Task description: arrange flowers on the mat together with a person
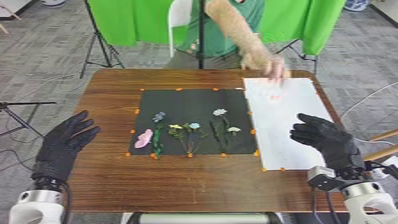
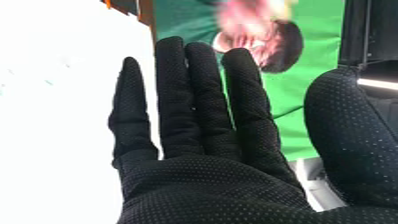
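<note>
Brn table [image 1: 160, 185]; flowers [image 1: 144, 138] on blk mat [image 1: 182, 104]; person's hand [image 1: 266, 62] at paper [image 1: 282, 122]

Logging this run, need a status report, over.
Black-gloved left hand and right hand open, empty. Multicoloured flowers on black rectangular mat. Person's bare hand at far end of white rectangular sheet.
</note>
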Available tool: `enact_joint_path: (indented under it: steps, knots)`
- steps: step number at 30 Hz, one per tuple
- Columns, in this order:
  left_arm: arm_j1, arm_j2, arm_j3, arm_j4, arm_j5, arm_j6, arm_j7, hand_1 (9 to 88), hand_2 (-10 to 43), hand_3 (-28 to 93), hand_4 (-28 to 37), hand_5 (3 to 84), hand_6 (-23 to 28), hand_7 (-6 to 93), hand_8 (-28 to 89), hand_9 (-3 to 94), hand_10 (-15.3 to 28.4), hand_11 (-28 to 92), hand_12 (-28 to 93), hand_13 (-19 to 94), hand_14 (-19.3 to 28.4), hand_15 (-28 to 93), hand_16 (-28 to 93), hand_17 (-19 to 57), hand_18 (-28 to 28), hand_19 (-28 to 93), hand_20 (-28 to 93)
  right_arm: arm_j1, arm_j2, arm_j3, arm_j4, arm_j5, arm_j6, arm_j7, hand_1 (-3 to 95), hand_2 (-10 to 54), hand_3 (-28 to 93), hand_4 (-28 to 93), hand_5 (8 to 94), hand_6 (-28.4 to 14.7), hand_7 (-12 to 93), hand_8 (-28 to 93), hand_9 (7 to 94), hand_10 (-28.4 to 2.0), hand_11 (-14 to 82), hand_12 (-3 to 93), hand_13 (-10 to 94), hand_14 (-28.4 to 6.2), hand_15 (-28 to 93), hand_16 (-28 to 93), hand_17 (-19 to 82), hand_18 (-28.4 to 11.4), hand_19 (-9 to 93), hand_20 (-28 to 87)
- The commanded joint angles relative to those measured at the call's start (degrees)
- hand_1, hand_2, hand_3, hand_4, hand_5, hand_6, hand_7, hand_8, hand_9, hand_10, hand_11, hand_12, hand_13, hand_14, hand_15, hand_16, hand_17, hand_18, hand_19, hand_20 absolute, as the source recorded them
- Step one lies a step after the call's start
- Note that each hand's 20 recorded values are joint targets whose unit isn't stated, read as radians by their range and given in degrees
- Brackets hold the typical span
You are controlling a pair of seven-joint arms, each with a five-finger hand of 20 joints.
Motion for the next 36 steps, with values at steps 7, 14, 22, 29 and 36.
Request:
enact_joint_path:
  steps: [7,14,22,29,36]
  knots:
    - [0.8,-1.22,0.54,0.22,0.02,-0.1,-0.94,28.2,4.6,69,-25.5,42.0,4.7,17.0,-8,35.7,14.4,29,14,33,18.0,35,-2,-2.8,23.2,51,4,0.2,-0.2,-0.7,0.2,-0.1,0.6,-0.1,15.4,9.7,90,-21,51.0,-3.8,19,-11,51.7,-15.5,18.9,24.0,43,-13.2,34,23,14,-21.1,50,27]
    - [2.4,-1.32,-0.46,-0.4,-0.46,0.85,-0.33,28.3,4.6,69,-25.6,42.0,4.7,17.0,-8,35.7,14.4,29,14,33,18.0,35,-2,-2.8,23.1,51,4,0.9,-1.0,-1.2,0.4,-1.2,-1.1,0.7,15.4,9.7,90,-21,51.0,-3.8,20,-11,51.8,-15.5,18.9,24.0,43,-13.3,34,23,14,-21.2,50,27]
    - [0.4,0.63,-0.14,0.01,-0.55,0.77,0.87,28.3,4.5,69,-25.6,42.0,4.7,16.9,-8,35.7,14.4,29,14,33,18.0,35,-2,-2.8,23.1,51,4,1.7,0.4,-0.9,-0.9,-0.8,0.6,-0.2,15.3,9.8,90,-21,51.2,-3.7,20,-11,52.2,-15.6,19.0,24.1,43,-13.2,34,24,14,-21.1,50,27]
    - [1.3,0.76,-0.48,-0.37,-0.88,0.64,1.12,28.2,4.6,69,-25.5,41.9,4.6,16.9,-8,35.7,14.4,29,14,33,17.9,35,-2,-2.8,23.1,51,4,2.8,1.5,-0.6,-1.0,0.2,1.2,0.0,15.3,9.9,90,-21,51.2,-3.7,20,-11,52.2,-15.6,18.9,24.0,43,-13.2,33,24,14,-21.1,50,27]
    - [1.0,0.82,-0.07,-0.22,-0.63,-0.33,0.65,28.3,4.5,69,-25.5,41.9,4.6,16.9,-8,35.7,14.4,29,14,33,18.0,35,-2,-2.8,23.2,51,4,1.8,0.5,-0.4,-1.2,0.0,-0.1,0.4,15.2,9.9,90,-21,51.2,-3.8,19,-11,52.1,-15.6,18.9,24.1,43,-13.2,34,24,14,-21.1,50,27]
